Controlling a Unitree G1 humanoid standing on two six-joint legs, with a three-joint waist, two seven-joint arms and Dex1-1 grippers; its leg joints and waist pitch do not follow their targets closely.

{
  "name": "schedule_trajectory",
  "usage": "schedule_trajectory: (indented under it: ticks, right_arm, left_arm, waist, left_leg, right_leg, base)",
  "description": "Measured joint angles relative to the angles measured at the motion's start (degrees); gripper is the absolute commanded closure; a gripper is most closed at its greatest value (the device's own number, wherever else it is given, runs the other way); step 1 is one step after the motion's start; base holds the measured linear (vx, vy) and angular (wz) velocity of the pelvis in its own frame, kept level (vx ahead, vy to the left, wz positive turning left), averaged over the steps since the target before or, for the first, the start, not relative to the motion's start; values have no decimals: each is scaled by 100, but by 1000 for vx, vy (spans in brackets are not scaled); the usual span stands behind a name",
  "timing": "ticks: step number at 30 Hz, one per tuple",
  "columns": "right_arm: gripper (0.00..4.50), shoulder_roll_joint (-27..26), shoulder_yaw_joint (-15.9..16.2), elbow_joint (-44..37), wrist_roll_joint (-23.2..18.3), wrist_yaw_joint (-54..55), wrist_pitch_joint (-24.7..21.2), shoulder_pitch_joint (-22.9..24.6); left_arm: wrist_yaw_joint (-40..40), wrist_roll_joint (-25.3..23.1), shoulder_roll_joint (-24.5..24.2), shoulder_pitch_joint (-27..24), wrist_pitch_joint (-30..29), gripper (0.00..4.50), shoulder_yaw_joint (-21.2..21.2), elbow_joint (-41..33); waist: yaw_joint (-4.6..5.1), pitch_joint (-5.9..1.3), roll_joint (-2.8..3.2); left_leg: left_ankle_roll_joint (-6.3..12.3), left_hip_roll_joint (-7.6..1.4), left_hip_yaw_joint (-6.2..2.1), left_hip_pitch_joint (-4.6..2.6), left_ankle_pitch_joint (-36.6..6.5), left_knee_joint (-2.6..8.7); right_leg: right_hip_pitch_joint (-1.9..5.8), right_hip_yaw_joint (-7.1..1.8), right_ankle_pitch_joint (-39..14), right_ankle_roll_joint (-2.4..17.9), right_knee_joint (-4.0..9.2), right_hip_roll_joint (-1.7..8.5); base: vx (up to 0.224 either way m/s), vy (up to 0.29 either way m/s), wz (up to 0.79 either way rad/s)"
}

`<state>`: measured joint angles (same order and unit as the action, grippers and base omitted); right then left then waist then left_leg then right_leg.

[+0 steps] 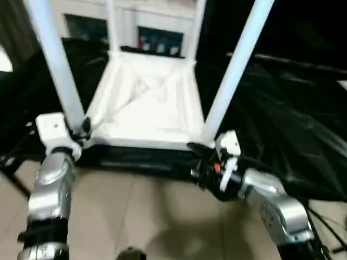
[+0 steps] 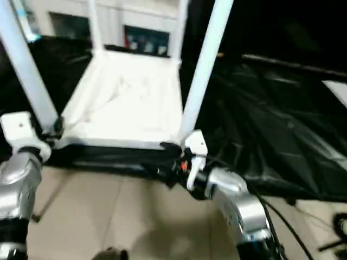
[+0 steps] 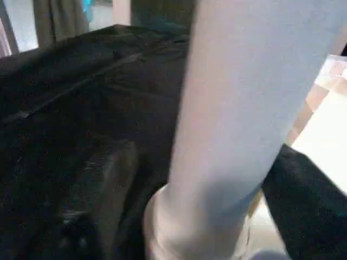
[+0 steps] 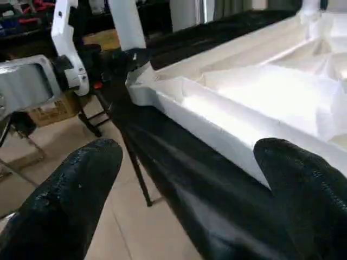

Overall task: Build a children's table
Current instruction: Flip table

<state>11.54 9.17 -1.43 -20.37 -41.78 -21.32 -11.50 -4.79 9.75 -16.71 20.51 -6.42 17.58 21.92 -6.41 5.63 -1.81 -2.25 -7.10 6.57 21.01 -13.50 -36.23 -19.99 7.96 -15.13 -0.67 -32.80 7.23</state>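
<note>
Left gripper (image 1: 81, 130) sits at the near left corner of the table top (image 1: 146, 103), pressed against the base of the near left leg (image 1: 57, 65); its fingers are apart. In the left wrist view that leg (image 3: 238, 124) rises close to the camera from its round socket collar (image 3: 190, 238), with black cloth (image 3: 70, 108) behind it.

The table top lies upside down on a surface covered in black cloth (image 1: 282, 119), ribbed underside facing up, with its near edge toward the robot. All four white legs stand up from its corners: the near left one, the far left leg (image 1: 111, 24), the far right leg (image 1: 198, 27) and the near right leg (image 1: 236, 67), which leans slightly outward toward the top of the picture. A white cabinet (image 1: 157, 38) with dark glass doors stands behind the table.

Right gripper (image 1: 198, 157) is at the near right corner, just below the edge of the top and beside the base of the near right leg. In the right wrist view its two black fingers (image 4: 70, 195) stand wide apart with nothing between them, and the near edge of the top (image 4: 227, 103) runs past in front, the left gripper (image 4: 116, 62) at the far end. Beige floor tiles (image 1: 141, 216) lie below the arms.
</note>
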Motion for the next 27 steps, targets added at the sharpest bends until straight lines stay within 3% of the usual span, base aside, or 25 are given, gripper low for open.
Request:
schedule_trajectory:
  ticks: [1,2,3,4,5,6,7,9,10,14,20,27]
  right_arm:
    - [0,-32,28,20,20,5,2,30]
    - [0,-50,31,16,22,5,17,32]
    - [0,-40,18,14,25,8,37,32]
    - [0,-64,30,16,29,11,47,-5]
    - [0,-85,38,16,29,12,56,-54]
    - [0,-83,37,17,30,16,72,-56]
    - [0,-76,37,29,30,18,75,-42]
    - [0,-69,31,84,40,29,105,-43]
    - [0,-107,37,130,52,30,150,-43]
    - [0,-118,33,201,80,38,179,-61]
    - [0,-127,37,221,87,40,217,-164]
    - [0,-137,40,443,204,57,295,-171]
  left_arm:
    - [11,2,-42,63,3,93,19,39]
    - [15,2,-59,116,5,108,34,57]
    - [10,5,-32,205,5,116,11,80]
    - [-3,10,-12,256,29,120,6,85]
    - [-5,11,15,252,50,127,8,99]
    - [-7,12,44,252,60,140,7,158]
    - [-10,13,54,252,73,153,8,217]
    - [-41,11,55,295,184,166,3,373]
    - [-54,16,30,321,227,174,23,449]
    - [-57,6,30,416,243,214,32,554]
    - [-71,2,109,500,250,226,-42,606]
    - [-32,103,440,528,5,229,79,382]
  waist:
    - [61,25,49]
    - [65,19,34]
    - [32,-1,-3]
    - [-25,-93,-173]
    - [-71,-135,-249]
    - [-140,-142,-216]
    - [-207,-152,-184]
    - [-246,-181,-67]
    - [-244,-186,-63]
    - [-261,-195,-77]
    - [-341,-197,-81]
    - [-362,-201,-97]
  left_leg:
    - [-7,-53,0,39,5,8]
    - [-7,-58,5,76,5,20]
    - [-6,-65,71,115,5,49]
    - [-12,0,209,139,7,136]
    - [-23,58,232,174,13,179]
    - [-30,58,223,203,15,203]
    - [-44,47,189,214,32,209]
    - [47,-118,178,220,459,254]
    - [52,-166,178,231,495,248]
    - [33,-169,209,243,505,327]
    - [37,-183,242,238,507,335]
    - [56,-198,329,238,517,335]
  right_leg:
    - [37,48,-30,26,-46,-40]
    - [31,44,-79,130,-250,-78]
    - [41,23,-74,177,-517,-93]
    - [81,-132,-114,221,-504,-76]
    - [92,-234,-57,-17,-455,-67]
    - [50,-231,-57,-40,-430,-57]
    - [63,-208,-34,-34,-434,-55]
    - [63,-103,0,18,-426,-166]
    - [52,-106,1,37,-415,-217]
    - [3,-119,-4,58,-403,-219]
    - [8,-121,-7,63,-381,-216]
    - [9,-137,2,47,-373,-193]
  base:
    - [-55,41,-3]
    - [-55,41,-3]
    - [0,0,0]
    - [60,-74,8]
    - [60,-74,8]
    - [65,-87,-12]
    - [66,-57,-20]
    - [66,-51,-19]
    - [0,0,0]
    - [0,0,0]
    - [0,0,0]
    - [0,0,0]
